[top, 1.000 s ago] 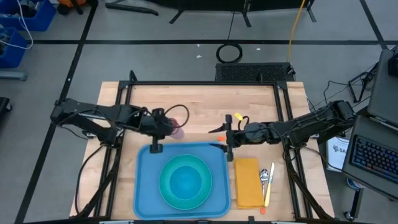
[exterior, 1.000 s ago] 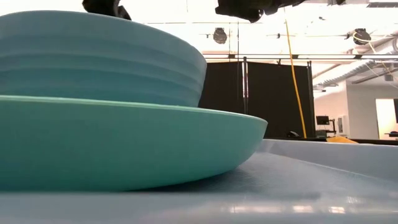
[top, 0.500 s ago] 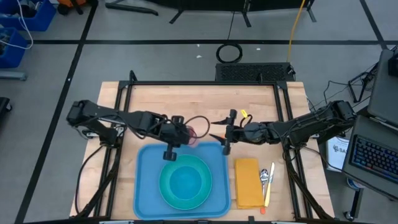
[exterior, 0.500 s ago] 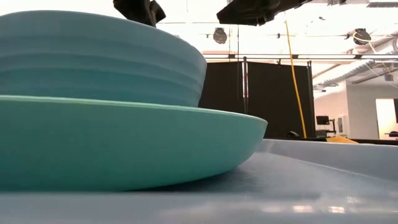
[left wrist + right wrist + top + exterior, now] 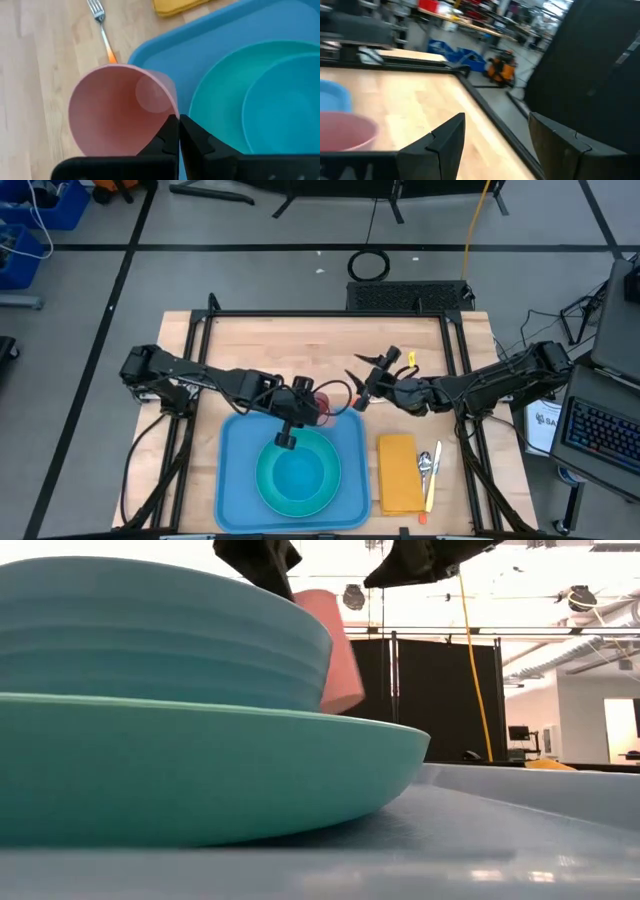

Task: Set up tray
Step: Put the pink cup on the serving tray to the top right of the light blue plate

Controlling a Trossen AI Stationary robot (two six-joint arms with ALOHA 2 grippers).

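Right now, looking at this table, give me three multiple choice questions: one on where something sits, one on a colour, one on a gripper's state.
1. Where is the yellow napkin?
A. on the tray
B. on the table beside the tray's right edge
C. in the bowl

2. What colour is the cup?
A. pink
B. green
C. white

3. How does the left gripper stand?
A. open over the napkin
B. shut on nothing
C. shut on the cup's rim

Answers: 1 B, the high view shows it lying off the blue tray. 2 A, the left wrist view shows pink. 3 C, its fingers pinch the rim.
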